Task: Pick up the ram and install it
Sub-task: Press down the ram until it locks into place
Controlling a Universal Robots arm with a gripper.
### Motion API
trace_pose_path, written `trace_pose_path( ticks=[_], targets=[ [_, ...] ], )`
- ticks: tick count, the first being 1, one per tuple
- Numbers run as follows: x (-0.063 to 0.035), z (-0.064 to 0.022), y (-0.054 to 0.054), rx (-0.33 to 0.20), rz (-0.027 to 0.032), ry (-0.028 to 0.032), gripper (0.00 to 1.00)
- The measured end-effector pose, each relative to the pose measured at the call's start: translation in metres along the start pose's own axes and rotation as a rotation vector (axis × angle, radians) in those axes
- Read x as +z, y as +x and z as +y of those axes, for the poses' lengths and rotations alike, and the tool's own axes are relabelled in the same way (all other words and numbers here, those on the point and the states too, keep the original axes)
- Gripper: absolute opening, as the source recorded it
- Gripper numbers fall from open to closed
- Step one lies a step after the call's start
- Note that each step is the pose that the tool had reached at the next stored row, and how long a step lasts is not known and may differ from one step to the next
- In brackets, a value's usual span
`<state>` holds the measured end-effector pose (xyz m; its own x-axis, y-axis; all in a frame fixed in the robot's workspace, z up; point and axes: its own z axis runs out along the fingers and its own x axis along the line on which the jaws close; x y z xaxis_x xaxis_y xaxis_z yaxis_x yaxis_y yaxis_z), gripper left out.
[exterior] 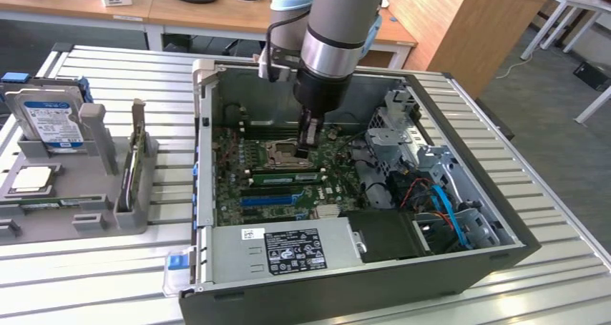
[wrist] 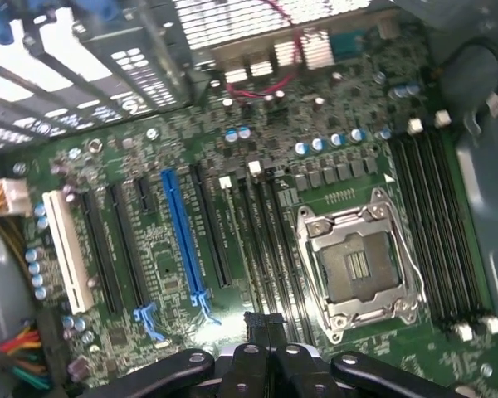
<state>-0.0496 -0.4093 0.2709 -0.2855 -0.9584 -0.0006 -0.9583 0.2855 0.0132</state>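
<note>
Exterior view: the arm (exterior: 334,31), a smooth grey cylinder ringed with pale blue, is held almost straight down from the top centre of the frame into the open computer case (exterior: 458,268). The end effector (exterior: 305,152) is carried as a slim black stem at the middle of the picture, just right of the square metal CPU socket (exterior: 283,155). Its fingers are pressed together, with no gap left between them. The ram (exterior: 279,172) is taken to be the narrow green strip with dark chips lying along the slots directly below the socket, just under the fingertips; whether it is touched or fully seated cannot be told.

In the wrist view the end effector (wrist: 263,322) is seen at the lower centre, its black linkages studded with bright round pins and drawn in to one blunt tip. The green motherboard (wrist: 149,274) is spread beneath it, densely dotted with small components. Long black slots, one glossy blue slot (wrist: 183,232) and one white slot (wrist: 66,249) are ranged in parallel left of the socket.

A boxy silver power supply (exterior: 286,250) with a black label is set at the lower centre. The case is stood on a ribbed white table (exterior: 554,196), with a blue-labelled hard drive (exterior: 48,121) propped in a grey holder (exterior: 100,167) at the left.
</note>
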Motion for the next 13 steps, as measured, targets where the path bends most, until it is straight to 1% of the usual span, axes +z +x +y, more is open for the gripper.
trace_pose_path(
  ticks=[13],
  targets=[
    [0.0003, 0.0000, 0.0000, 0.231, -0.0030, 0.0001, 0.11]
  ],
)
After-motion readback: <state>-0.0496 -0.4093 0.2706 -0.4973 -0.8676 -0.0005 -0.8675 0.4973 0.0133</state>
